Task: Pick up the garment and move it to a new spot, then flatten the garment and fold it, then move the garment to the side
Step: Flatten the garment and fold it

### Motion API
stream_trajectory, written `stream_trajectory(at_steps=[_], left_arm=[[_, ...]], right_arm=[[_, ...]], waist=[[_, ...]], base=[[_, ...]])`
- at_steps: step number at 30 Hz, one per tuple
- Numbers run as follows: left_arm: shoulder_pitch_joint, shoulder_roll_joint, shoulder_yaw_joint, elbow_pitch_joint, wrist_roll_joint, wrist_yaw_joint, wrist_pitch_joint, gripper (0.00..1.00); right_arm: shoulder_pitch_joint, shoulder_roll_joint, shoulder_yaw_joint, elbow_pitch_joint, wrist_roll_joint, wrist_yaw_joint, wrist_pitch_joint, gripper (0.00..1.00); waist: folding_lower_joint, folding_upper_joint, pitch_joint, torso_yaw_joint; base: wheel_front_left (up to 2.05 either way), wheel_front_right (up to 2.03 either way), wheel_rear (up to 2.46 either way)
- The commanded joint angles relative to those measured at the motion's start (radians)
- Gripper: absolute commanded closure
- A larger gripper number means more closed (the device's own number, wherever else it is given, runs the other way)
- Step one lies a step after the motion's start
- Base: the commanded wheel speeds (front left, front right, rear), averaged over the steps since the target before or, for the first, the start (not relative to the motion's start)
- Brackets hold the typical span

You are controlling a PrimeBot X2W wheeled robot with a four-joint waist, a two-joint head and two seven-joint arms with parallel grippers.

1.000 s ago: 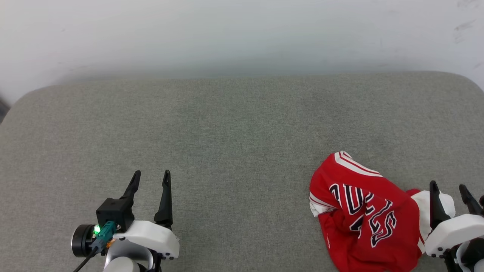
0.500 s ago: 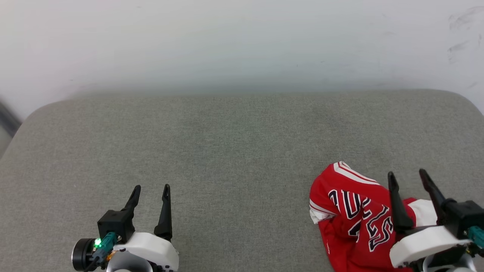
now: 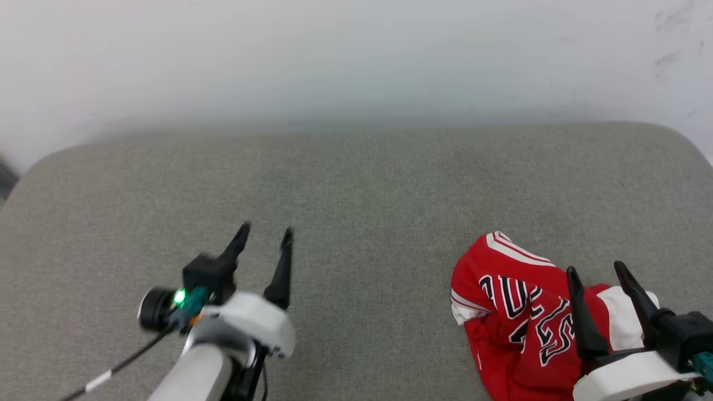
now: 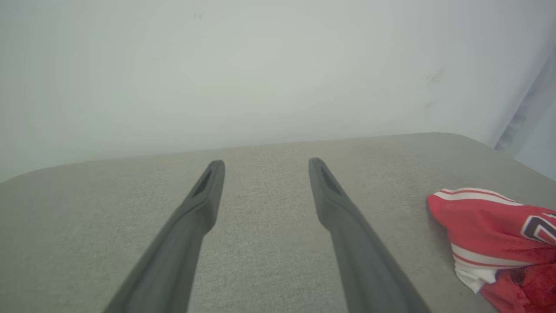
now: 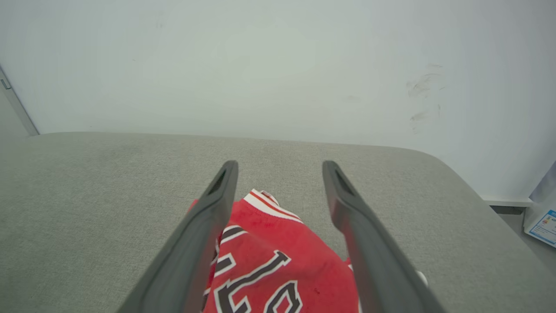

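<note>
L gripper (image 3: 266, 229) & R gripper (image 3: 595, 268): jaws wide open, empty; R above garment (image 3: 501, 262).

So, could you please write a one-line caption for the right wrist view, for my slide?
Open right gripper poised over the crumpled red jersey on a grey padded surface.

The left hand (image 3: 266, 228) is showing two long, dark, tapering fingers (image 3: 278, 273) on a rounded white shell (image 3: 259, 323). Beside it a black block (image 3: 209, 273) is carrying a teal connector (image 3: 192, 305); a green light (image 3: 179, 297) is glowing, and a thin black cable (image 3: 120, 367) with a white band is trailing off. The right hand (image 3: 594, 267) is wearing matching parts.
</note>
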Motion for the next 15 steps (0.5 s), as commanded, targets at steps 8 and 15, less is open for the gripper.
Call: stream_trajectory(at_steps=[8,15], left_arm=[[-0.3,-0.073,-0.108,0.032,0.013,-0.135,0.145,0.0],[-0.486,-0.155,-0.215,0.152,-0.017,-0.254,0.309,0.0]], right_arm=[[-0.065,0.004,0.006,-0.025,0.011,-0.001,-0.014,0.0],[-0.121,0.004,0.012,-0.013,0.027,-0.001,-0.045,0.0]], waist=[[0.0001,0.0,0.123,-0.043],[0.0001,0.0,0.22,-0.101]], base=[[0.0,0.0,0.0],[0.0,0.0,0.0]])
